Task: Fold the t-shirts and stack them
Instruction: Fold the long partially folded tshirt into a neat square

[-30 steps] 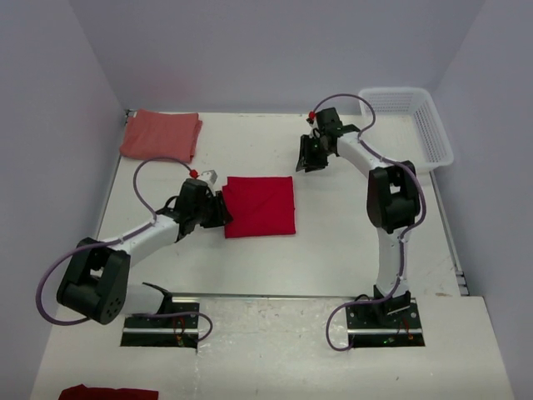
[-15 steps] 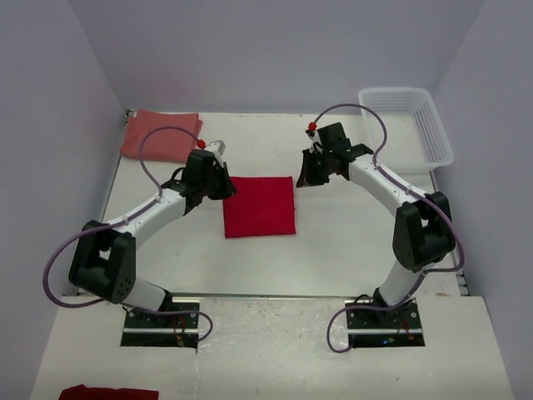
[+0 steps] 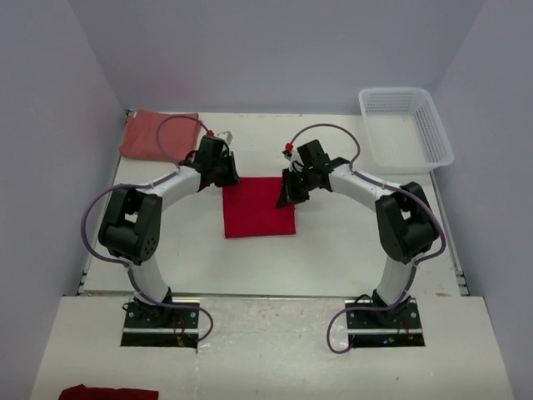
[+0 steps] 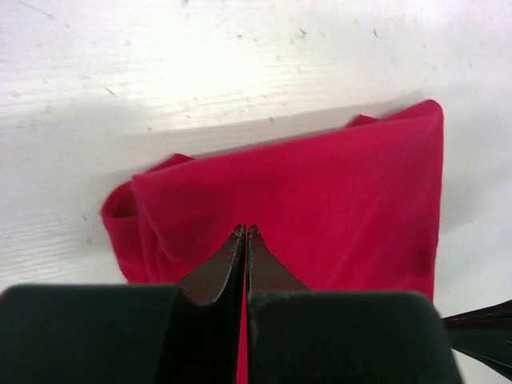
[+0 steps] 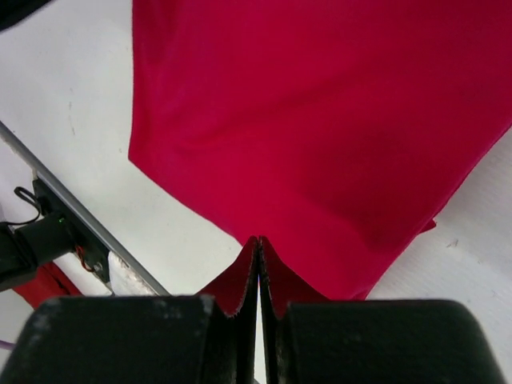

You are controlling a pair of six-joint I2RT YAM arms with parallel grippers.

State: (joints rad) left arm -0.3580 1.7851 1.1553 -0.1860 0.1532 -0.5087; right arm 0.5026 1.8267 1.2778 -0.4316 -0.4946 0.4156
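Observation:
A bright red t-shirt (image 3: 260, 212), folded into a square, lies flat mid-table. In the left wrist view it (image 4: 320, 192) fills the middle, and in the right wrist view it (image 5: 320, 120) spreads across the top. My left gripper (image 3: 226, 178) (image 4: 246, 230) is shut, its tips over the shirt's far left corner with no cloth held between them. My right gripper (image 3: 288, 197) (image 5: 260, 240) is shut too, its tips at the shirt's right edge. A paler salmon-red t-shirt (image 3: 158, 133) lies folded at the far left corner, away from both grippers.
A white lattice basket (image 3: 408, 125) stands at the far right corner. Grey walls close in the table on the left, back and right. Another red cloth (image 3: 108, 392) shows at the bottom left, below the arm bases.
Both arms have swung inward to the bright red shirt's far left corner and right edge, the left from its left side, the right from the far right. Both grippers have gone from partly open to shut.

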